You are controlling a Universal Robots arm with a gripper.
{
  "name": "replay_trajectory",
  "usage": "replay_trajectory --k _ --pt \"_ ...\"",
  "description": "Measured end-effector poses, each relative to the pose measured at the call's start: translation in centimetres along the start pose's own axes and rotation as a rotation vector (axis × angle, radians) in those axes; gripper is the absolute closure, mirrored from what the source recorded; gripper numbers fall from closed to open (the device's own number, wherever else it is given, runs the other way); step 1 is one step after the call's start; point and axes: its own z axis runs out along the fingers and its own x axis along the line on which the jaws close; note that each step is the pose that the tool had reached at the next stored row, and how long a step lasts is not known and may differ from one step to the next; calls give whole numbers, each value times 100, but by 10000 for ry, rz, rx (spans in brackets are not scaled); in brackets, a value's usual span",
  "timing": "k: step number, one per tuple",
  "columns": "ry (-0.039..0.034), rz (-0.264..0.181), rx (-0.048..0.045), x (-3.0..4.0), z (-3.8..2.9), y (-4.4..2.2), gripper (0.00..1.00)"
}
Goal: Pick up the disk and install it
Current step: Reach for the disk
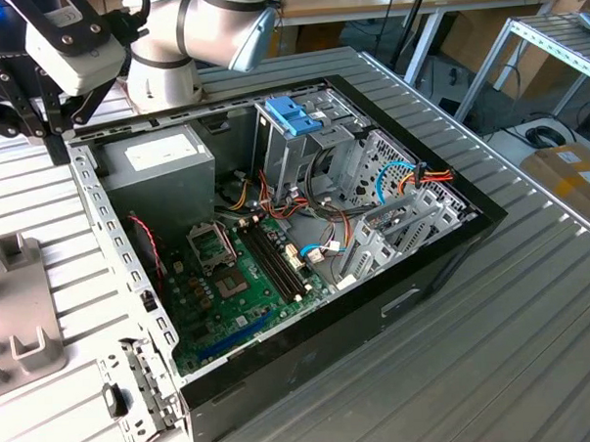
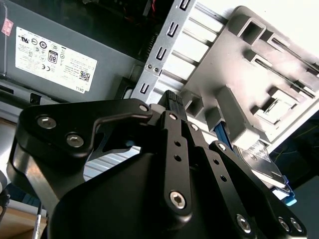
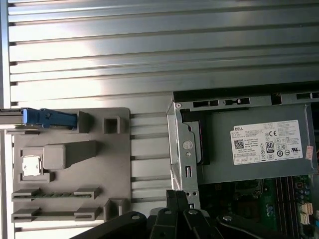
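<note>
The disk (image 3: pixel 49 118) stands on edge in a slot at one corner of the grey fixture (image 3: pixel 70 164); I see its light-blue frame and a thin metal edge. In the second wrist view the disk (image 2: pixel 261 162) shows behind the fixture (image 2: pixel 249 64), with blue frame at its sides. My gripper (image 2: pixel 172 98) hangs above the edge of the case wall, apart from the disk. Its black fingers lie together with nothing between them. In the exterior view the gripper (image 1: pixel 48 134) is at the far left, above the case's corner.
The open computer case (image 1: pixel 443 254) lies on the ribbed metal table (image 1: pixel 535 328). Inside are the grey power supply (image 1: pixel 160 158) with a white sticker, the motherboard (image 1: pixel 239 282) and a metal drive cage with a blue latch (image 1: pixel 290 114). Loose cables run beside the cage.
</note>
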Motion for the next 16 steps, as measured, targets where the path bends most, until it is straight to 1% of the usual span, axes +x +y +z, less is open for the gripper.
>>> replay_trajectory --k 16 --pt "0 0 0 95 -3 -7 90"
